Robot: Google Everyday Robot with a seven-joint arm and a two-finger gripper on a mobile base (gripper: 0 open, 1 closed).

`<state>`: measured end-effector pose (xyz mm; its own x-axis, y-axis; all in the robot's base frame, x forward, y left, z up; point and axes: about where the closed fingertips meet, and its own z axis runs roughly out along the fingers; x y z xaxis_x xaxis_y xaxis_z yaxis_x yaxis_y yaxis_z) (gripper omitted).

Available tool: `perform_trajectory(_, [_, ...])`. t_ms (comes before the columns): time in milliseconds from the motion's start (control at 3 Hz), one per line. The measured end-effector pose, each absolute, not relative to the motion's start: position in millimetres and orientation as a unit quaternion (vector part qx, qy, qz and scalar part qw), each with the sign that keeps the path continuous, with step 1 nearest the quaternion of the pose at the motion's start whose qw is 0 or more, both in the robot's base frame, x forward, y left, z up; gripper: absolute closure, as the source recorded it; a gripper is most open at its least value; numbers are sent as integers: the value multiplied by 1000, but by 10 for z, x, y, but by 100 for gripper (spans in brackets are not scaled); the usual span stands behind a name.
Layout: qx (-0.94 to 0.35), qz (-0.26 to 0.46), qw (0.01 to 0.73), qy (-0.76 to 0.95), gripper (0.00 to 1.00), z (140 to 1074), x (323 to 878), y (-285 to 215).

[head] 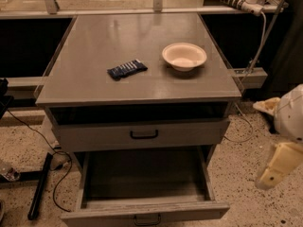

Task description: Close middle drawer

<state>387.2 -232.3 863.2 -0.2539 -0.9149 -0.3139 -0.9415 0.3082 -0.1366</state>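
The middle drawer (142, 178) is pulled far out of the grey cabinet, and its empty grey box shows from above. Its flat front (104, 213) with a small black bar handle (147, 219) lies at the bottom edge of the view. My gripper (273, 170), a cream-coloured piece on the white arm (291, 112), hangs at the right. It is beside the cabinet a little above the height of its top, apart from it and touching nothing.
The drawer above (94, 136) stands slightly out, with a dark gap over it. On the cabinet top (94, 51) lie a blue snack pack (127, 69) and a white bowl (184, 56). Cables and a black bar (40, 186) lie on the speckled floor at the left.
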Motion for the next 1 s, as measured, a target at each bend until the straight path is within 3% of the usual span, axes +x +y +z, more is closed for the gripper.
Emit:
perform_trajectory(333, [-593,49,178,784,21,8248,3644,-2285])
perform_trajectory(1000, [-610,42,193,768,67,7887,3529,-2198])
